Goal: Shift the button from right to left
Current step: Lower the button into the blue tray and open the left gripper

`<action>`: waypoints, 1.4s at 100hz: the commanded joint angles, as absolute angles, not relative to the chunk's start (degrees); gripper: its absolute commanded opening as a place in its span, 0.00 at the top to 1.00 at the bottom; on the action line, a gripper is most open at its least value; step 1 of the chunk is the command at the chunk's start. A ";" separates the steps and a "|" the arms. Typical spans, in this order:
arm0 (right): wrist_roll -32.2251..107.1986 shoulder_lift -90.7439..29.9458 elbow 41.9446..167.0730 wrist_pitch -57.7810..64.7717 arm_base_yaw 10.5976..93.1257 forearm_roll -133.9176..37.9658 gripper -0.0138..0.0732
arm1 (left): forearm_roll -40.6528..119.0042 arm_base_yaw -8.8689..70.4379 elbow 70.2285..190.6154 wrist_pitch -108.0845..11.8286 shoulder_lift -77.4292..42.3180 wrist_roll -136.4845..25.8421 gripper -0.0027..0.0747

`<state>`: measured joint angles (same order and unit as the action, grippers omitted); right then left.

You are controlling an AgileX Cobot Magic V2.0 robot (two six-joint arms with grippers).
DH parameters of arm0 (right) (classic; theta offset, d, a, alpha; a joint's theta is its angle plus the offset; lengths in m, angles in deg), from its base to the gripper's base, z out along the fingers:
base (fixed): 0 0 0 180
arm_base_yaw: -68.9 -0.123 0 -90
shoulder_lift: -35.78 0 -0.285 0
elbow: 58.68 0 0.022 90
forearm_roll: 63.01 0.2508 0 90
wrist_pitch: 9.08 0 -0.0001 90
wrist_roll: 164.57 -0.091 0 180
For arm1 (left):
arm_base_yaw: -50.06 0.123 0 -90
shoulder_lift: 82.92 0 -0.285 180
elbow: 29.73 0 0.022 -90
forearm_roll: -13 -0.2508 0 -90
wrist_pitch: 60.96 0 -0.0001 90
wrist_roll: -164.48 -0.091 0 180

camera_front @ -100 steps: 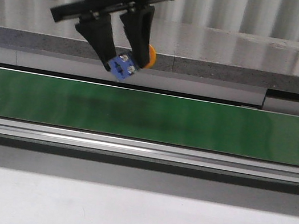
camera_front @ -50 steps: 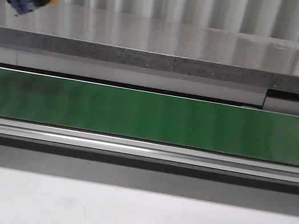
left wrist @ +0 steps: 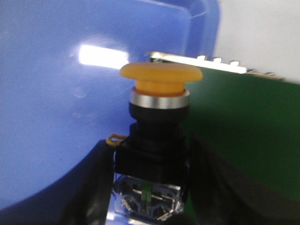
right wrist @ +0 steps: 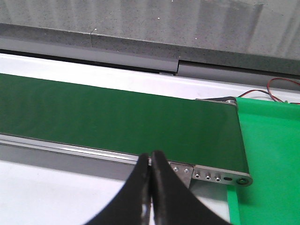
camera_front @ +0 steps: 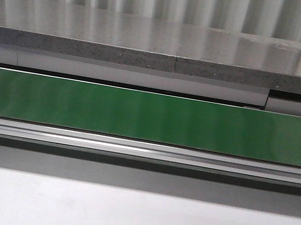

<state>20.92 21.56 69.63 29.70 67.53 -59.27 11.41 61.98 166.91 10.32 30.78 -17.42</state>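
In the left wrist view my left gripper (left wrist: 151, 187) is shut on the button (left wrist: 159, 108). Its yellow-orange mushroom cap points away from the fingers, with a silver ring and black collar under it. The black fingers (left wrist: 89, 187) press its body from both sides, hiding only the sides of the contact block. A blue bin (left wrist: 61, 93) lies right behind the button. In the right wrist view my right gripper (right wrist: 150, 161) is shut and empty, over the near rail of the green belt (right wrist: 117, 117). Neither gripper nor the button shows in the front view.
The green conveyor belt (camera_front: 150, 115) runs across the front view, with a grey stone ledge (camera_front: 162, 45) behind it and a white table (camera_front: 131, 220) in front. A bright green tray (right wrist: 272, 159) lies at the belt's end in the right wrist view.
My left gripper, holding the button, moved left and up across the front view and has left the frame. Nothing else there changed.
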 commanded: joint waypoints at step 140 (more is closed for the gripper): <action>21.53 20.95 70.94 25.56 67.53 -59.08 0.92 | -0.92 70.18 166.79 1.56 40.99 -21.05 0.23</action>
<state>20.92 21.56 69.63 29.70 67.53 -59.27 -0.74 70.14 165.22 2.89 45.92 -21.94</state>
